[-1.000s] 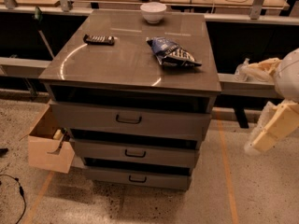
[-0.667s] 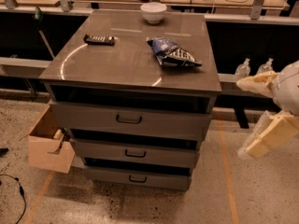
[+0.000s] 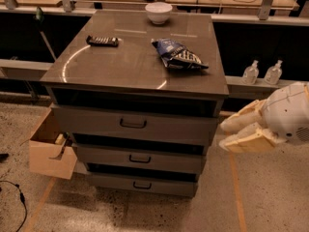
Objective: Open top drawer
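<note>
The top drawer (image 3: pixel 164 126) is the widest of three grey drawer fronts in the cabinet, under the dark gap below the cabinet top. Its dark wire handle (image 3: pixel 133 124) sits at the centre. The front looks pushed in. My gripper (image 3: pixel 223 136) is at the right, level with the top drawer and just off the cabinet's right front corner. Its cream fingers (image 3: pixel 241 119) point left and stand a little apart, holding nothing. It does not touch the drawer or the handle.
On the cabinet top (image 3: pixel 111 69) lie a white bowl (image 3: pixel 158 12), a blue chip bag (image 3: pixel 179 56) and a dark remote (image 3: pixel 102 41). A light cardboard box (image 3: pixel 50 149) stands at the cabinet's left. Two small bottles (image 3: pixel 251 72) stand on a ledge behind the gripper. A cable (image 3: pixel 19 199) lies on the floor.
My gripper has moved left from the right edge toward the cabinet's right front corner. The drawers have not moved.
</note>
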{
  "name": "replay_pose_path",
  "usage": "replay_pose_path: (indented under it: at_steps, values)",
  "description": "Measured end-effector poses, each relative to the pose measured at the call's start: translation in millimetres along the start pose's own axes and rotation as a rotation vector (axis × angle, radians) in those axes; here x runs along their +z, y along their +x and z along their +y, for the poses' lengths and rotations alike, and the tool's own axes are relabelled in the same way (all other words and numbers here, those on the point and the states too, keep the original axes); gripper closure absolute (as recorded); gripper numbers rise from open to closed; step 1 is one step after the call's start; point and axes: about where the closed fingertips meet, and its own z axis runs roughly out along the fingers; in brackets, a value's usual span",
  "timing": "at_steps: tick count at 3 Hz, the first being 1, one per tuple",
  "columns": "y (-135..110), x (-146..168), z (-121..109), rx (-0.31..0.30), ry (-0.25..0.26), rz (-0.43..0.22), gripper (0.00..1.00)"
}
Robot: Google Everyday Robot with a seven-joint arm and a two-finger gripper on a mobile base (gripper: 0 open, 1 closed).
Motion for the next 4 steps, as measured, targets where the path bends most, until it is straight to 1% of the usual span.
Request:
replay_pose_path:
  at_steps: [1, 2, 3, 4]
  values:
    - [4, 27, 2, 0.066, -0.008, -0.062, 0.83]
    - [8, 63, -2, 0.158, 0.008, -0.144, 1.00]
    - [5, 91, -12, 0.204, 0.041, -0.180, 1.00]
    - [-11, 116, -14, 0.091, 0.126, -0.127, 1.00]
